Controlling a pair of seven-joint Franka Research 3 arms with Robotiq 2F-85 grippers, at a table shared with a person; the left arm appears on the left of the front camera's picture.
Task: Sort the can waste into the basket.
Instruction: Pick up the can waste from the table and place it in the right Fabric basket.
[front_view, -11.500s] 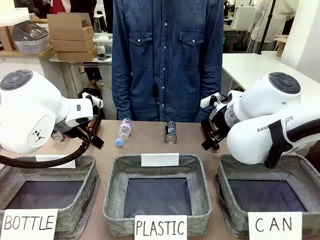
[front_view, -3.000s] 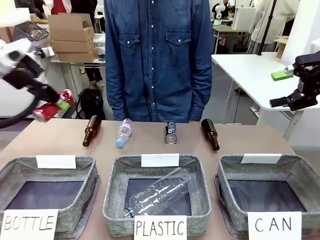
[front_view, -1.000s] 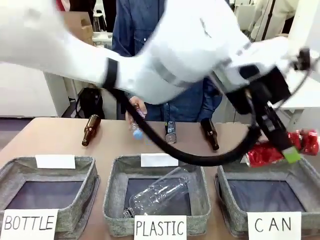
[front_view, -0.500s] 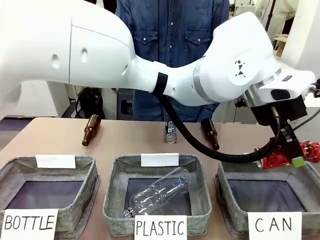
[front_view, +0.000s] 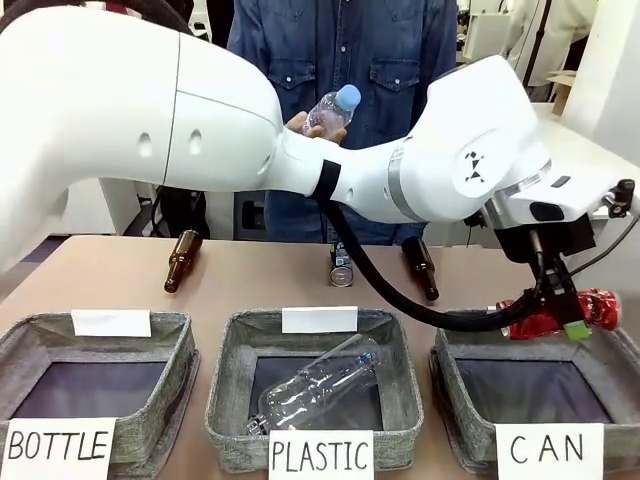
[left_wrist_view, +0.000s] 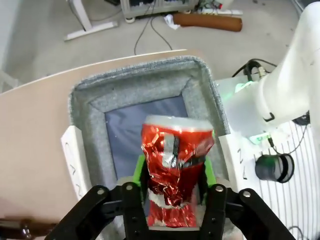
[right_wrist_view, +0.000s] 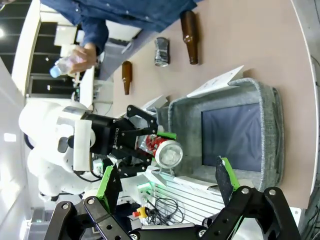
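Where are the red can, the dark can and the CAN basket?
red can (left_wrist_view: 172, 170), left wrist view, on its crumpled side.
dark can (front_view: 342, 266), front view, on its body.
CAN basket (front_view: 447, 375), front view, on its left grey wall.

Dented red can (left_wrist_view: 175, 175) between green pads (left_wrist_view: 138, 172) of left hand (left_wrist_view: 174, 171), over grey basket (left_wrist_view: 140, 80) at worktop (left_wrist_view: 35, 125) edge.
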